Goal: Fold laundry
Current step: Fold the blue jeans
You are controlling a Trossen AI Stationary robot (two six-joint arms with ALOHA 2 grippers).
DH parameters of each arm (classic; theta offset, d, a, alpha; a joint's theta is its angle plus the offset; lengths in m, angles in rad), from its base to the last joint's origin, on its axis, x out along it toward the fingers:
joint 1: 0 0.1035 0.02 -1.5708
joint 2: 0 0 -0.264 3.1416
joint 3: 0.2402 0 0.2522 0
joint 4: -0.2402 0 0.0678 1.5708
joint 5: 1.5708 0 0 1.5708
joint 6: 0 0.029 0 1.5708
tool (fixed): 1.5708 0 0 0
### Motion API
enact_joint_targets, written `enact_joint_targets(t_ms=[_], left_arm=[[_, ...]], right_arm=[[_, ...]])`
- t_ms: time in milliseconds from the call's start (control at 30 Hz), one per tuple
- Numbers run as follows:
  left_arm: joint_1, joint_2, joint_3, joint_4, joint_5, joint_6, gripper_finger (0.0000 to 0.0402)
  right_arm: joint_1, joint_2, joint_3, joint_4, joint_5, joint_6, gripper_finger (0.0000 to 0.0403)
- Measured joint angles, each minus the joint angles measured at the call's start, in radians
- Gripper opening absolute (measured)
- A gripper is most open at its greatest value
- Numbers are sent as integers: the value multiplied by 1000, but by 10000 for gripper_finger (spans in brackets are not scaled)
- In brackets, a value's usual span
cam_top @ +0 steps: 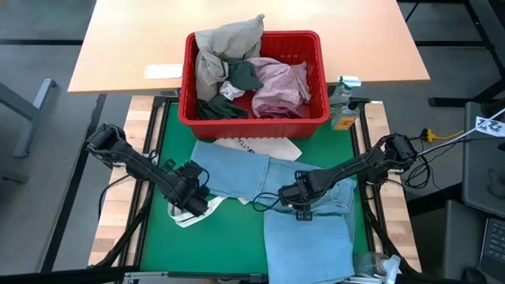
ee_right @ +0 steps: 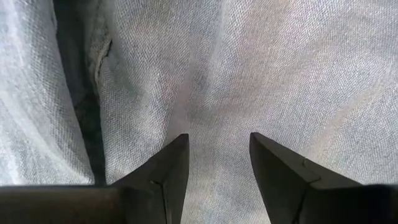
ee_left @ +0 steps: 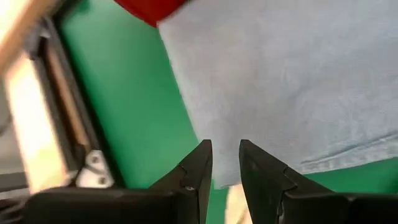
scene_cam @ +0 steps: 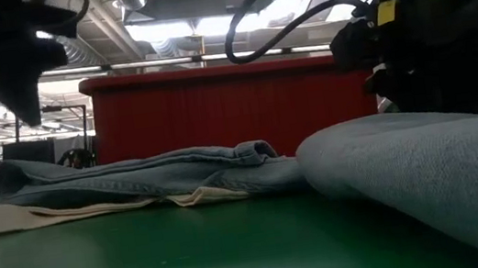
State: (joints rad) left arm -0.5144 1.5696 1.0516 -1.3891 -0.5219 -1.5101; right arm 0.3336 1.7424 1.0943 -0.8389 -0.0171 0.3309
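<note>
Jeans spread on green counter, long axis bent from left toward front. Right hand directly above middle, fingers apart, gripping nothing. Left hand at left end, fingers slightly apart, empty.

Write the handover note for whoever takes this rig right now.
Left gripper: fingers slightly apart, empty, at the light blue jeans' left edge.
Right gripper: fingers open, nothing held, over the jeans' middle.
Jeans lie on the green mat, bent in an L, not folded neatly.
Beige, dark and pink garments wait in the red basket.
Left: finish the jeans, then fold the basket's contents.
</note>
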Motion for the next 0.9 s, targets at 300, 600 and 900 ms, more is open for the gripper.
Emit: enact_joint_targets(t_ms=[300, 600, 900], left_arm=[[-1, 0, -237, 293, 180, -8, 77], [-1, -2, -267, 300, 278, -3, 77], [-1, -202, -76, 138, 273, 108, 77]], right_arm=[[0, 0, 0, 1, 2, 0, 170], [0, -1, 0, 2, 2, 1, 170], [0, -1, 1, 1, -1, 1, 170]])
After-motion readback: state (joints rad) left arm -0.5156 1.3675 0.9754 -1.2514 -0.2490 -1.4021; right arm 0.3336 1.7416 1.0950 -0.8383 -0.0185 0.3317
